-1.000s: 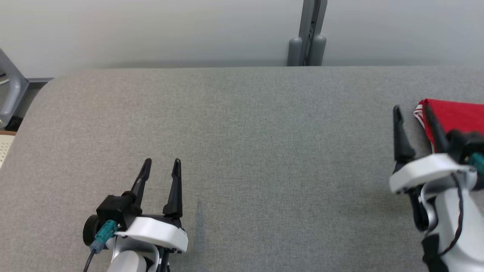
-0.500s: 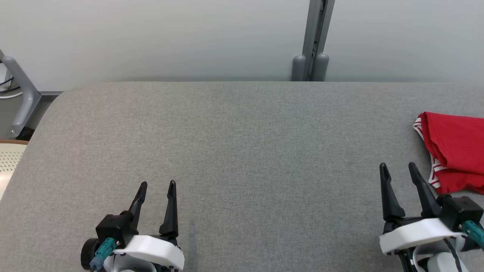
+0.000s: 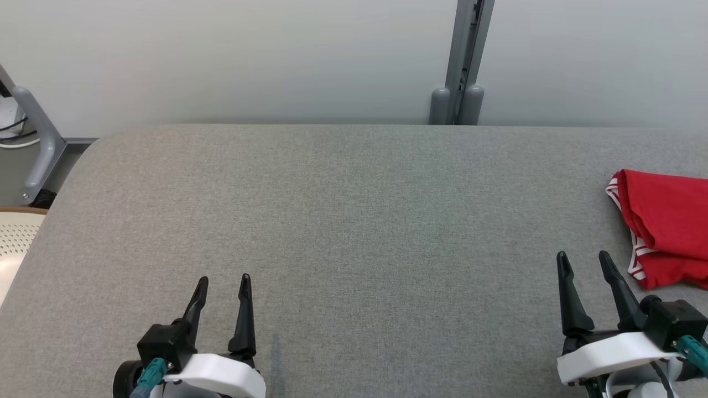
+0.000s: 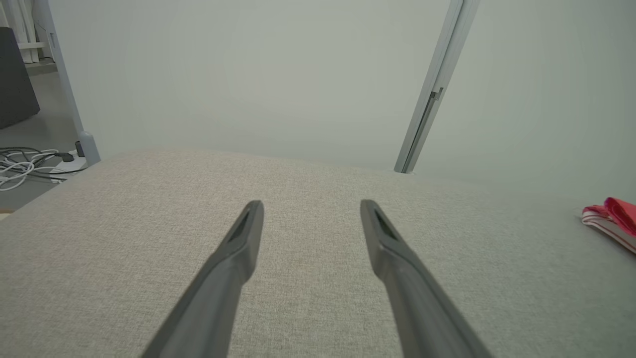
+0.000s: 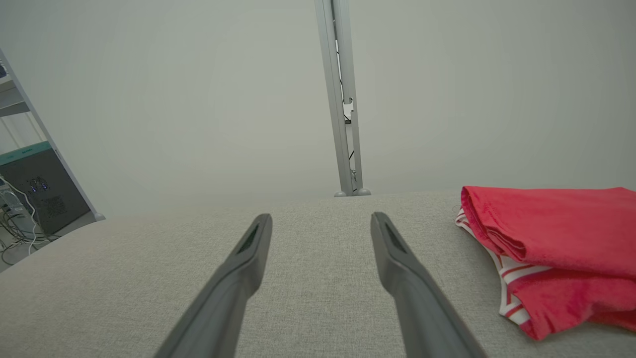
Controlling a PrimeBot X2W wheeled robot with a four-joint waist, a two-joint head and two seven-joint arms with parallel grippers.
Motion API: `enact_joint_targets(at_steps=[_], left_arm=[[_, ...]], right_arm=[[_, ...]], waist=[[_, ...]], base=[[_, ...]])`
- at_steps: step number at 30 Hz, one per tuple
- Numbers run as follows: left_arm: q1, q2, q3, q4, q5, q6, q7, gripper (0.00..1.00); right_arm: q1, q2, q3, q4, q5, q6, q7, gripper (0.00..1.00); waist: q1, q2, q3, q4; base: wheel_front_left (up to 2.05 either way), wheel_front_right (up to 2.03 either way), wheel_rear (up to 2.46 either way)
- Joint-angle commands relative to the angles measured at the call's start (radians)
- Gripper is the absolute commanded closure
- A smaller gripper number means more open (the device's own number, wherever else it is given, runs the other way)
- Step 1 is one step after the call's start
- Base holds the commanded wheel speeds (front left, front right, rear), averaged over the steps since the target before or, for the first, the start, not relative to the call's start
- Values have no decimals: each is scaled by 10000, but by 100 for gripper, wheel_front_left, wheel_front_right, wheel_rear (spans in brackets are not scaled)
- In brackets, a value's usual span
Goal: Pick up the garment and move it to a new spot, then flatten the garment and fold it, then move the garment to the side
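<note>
The right gripper (image 3: 582,255) had withdrawn from the folded red fabric garment with white-striped trim (image 3: 669,221) to the near right of the grey fabric-covered table (image 3: 354,221), fingers spread and empty like the left gripper's (image 3: 224,278), so the final move aside appeared complete. The garment lay at the table's right side, rounded fold facing the centre, long axis apparently left-right, far end cropped.

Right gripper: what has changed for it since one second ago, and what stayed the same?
The right gripper drew back toward the robot, away from the red garment. It is now apart from it, open and empty. The head view also shifted. The red garment stayed folded at the right of the table, and the left gripper stayed open.
</note>
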Motion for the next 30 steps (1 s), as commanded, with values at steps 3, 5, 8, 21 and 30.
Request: enact_joint_targets(at_steps=[3, 5, 8, 21, 30], left_arm=[[-3, 39, 66, -31, 43, 39, -11, 0], [8, 39, 59, -16, 25, 45, -11, 0], [-8, 39, 37, 4, -20, 59, -11, 0], [283, -44, -73, 499, -292, -17, 17, 100], [163, -5, 275, 379, -1888, -299, 447, 100]], right_arm=[[92, -44, -29, 54, -59, 2, 1, 0], [93, -43, -41, 60, -86, 2, 0, 0], [69, -43, -65, 67, -115, 2, 0, 0], [285, 128, 5, 446, 22, 0, 21, 100], [200, 107, -162, 359, 1720, 0, 501, 100]], waist=[[0, 0, -1, 5], [0, 0, 5, 1], [0, 0, 20, -4], [0, 0, 31, 0], [0, 0, 15, -61]], base=[[0, 0, 0], [0, 0, 0], [0, 0, 0], [0, 0, 0], [0, 0, 0]])
